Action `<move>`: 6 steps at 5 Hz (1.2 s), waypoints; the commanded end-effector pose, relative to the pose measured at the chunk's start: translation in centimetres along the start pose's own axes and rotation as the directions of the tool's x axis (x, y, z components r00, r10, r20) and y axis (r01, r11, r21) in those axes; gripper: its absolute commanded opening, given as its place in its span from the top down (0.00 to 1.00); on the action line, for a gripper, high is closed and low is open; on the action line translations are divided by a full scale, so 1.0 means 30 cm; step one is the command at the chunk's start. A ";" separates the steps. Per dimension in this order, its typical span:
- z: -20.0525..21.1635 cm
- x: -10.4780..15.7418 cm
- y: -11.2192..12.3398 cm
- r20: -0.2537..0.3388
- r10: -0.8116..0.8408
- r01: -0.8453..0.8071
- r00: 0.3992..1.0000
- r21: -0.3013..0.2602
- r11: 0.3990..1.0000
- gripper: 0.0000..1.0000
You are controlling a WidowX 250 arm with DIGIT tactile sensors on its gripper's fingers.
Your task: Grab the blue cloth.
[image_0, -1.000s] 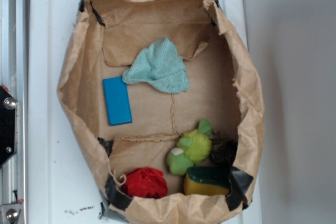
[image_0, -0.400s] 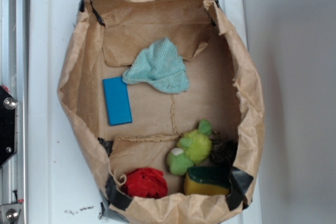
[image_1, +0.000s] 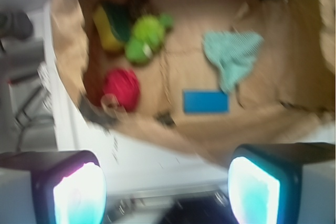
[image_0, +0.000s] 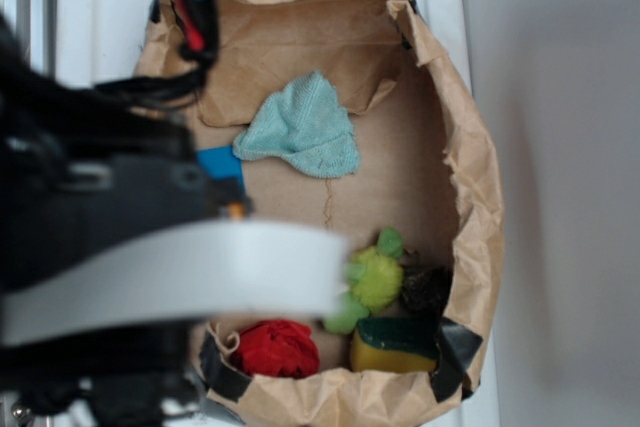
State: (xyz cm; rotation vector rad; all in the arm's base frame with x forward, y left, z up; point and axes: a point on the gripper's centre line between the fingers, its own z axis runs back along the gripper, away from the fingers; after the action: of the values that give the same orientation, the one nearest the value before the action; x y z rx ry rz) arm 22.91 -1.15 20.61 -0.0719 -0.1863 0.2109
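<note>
The blue cloth [image_0: 302, 132] [image_1: 232, 54] is a pale teal knitted rag lying crumpled on the floor of a brown paper bag [image_0: 470, 197], toward its far end. In the exterior view the arm is a large blurred black and white mass over the left side, and its fingertips cannot be made out there. In the wrist view my gripper [image_1: 167, 192] is open, its two glowing pads wide apart with nothing between them, high above the white surface outside the bag's rim. The cloth lies well apart from it.
A flat bright blue block [image_1: 206, 101] [image_0: 222, 162] lies beside the cloth, partly hidden by the arm. A red fabric ball [image_0: 276, 348], a green plush toy [image_0: 372, 282], a yellow-green sponge [image_0: 394, 347] and a dark lump [image_0: 427, 289] sit at the bag's near end.
The arm has swung into the exterior view from the left, now covering the bag's left side and most of the blue block. The objects in the bag have not moved.
</note>
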 end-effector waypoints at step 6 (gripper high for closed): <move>-0.042 0.076 0.204 0.073 0.854 -0.856 0.515 -0.018 0.517 0.00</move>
State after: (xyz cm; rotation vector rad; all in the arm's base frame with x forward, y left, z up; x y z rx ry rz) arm 24.83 4.70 17.80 -0.1174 -0.1634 1.2414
